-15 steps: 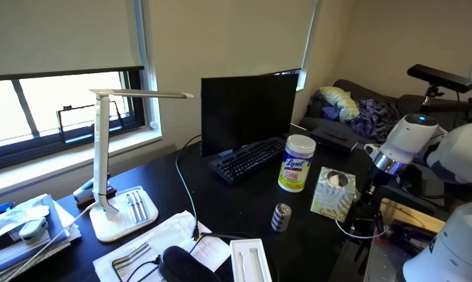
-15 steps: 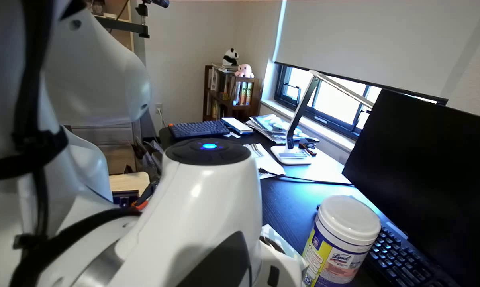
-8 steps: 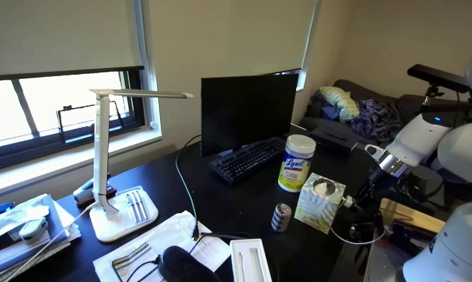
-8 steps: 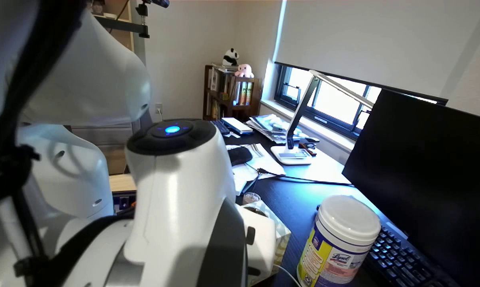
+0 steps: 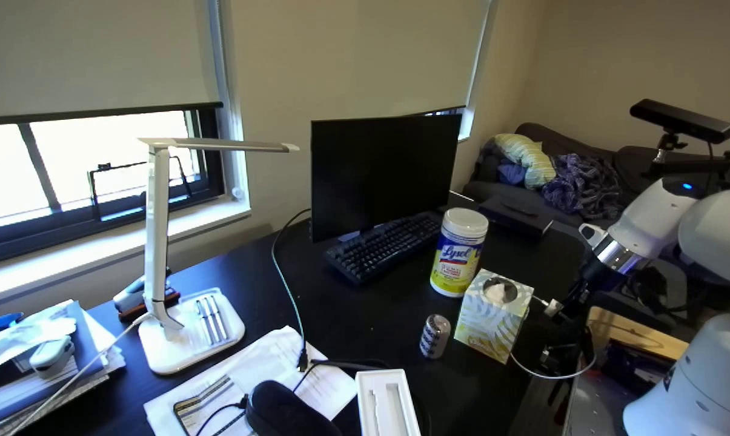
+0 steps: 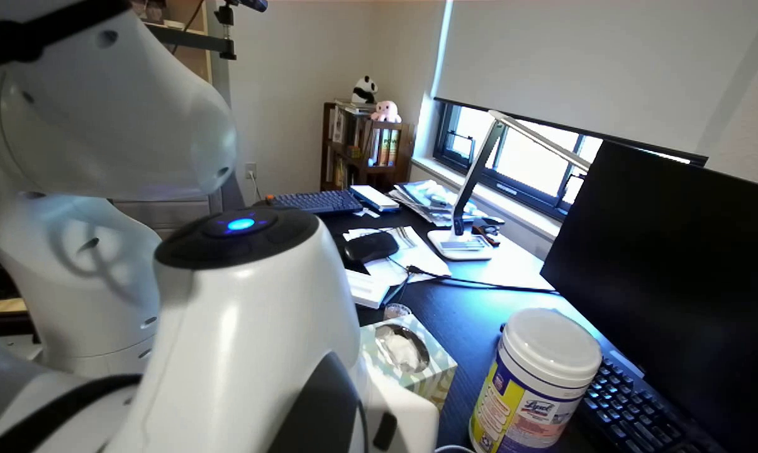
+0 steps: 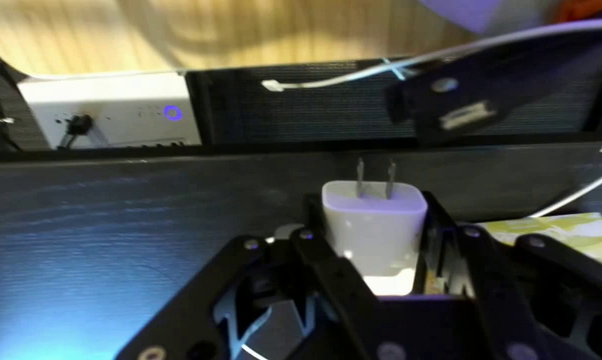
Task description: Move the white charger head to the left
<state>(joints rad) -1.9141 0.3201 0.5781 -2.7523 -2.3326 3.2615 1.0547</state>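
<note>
Pincer [image 7: 374, 215] grips white charger head [image 7: 375, 237]. Cable [image 5: 552, 376] loops right of tissue box [image 5: 489, 324]: leftward carry may snag, yank head loose.

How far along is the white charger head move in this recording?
Done: the grasp, it seems; in the wrist view the gripper has the white charger head pinched from both sides.

In hand: probably the carry; in an exterior view the held charger head shows beside the tissue box.

Left: setting it down to the left and letting go, as it is still gripped. Whether it is far enough left, I cannot tell.
</note>
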